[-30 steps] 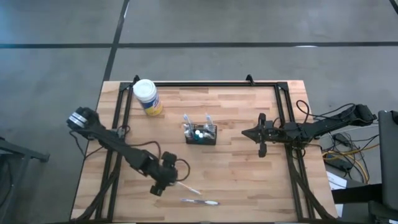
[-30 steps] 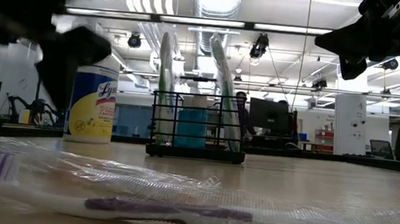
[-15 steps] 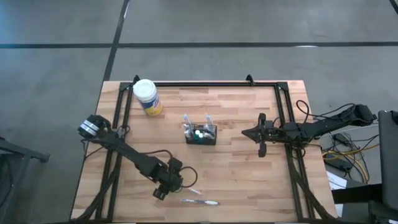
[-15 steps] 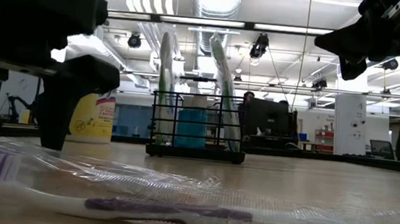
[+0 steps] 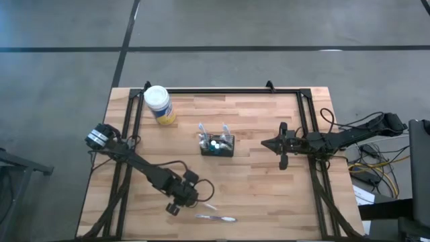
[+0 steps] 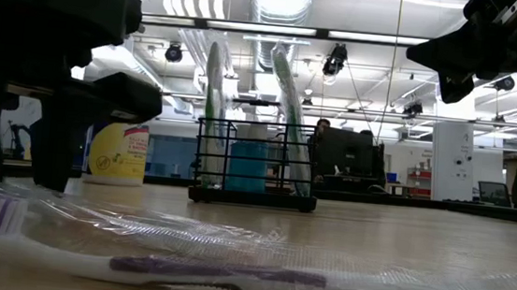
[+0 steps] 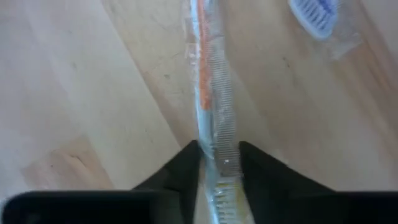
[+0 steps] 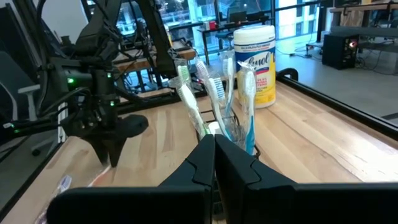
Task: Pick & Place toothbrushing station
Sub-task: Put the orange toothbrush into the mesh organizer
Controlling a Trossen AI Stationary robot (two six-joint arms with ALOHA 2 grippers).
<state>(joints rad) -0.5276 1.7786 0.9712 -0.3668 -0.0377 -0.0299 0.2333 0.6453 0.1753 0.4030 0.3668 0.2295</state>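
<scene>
High view: toothbrushing station (image 5: pixel 216 145) runs left-right; left end effector (image 5: pixel 180 203) straddles wrapped toothbrush (image 7: pixel 211 118).

Both arms matte black, jointed segments; left arm (image 5: pixel 134 163) carries looped black cable; right arm (image 5: pixel 336 139) trails cable too.
</scene>
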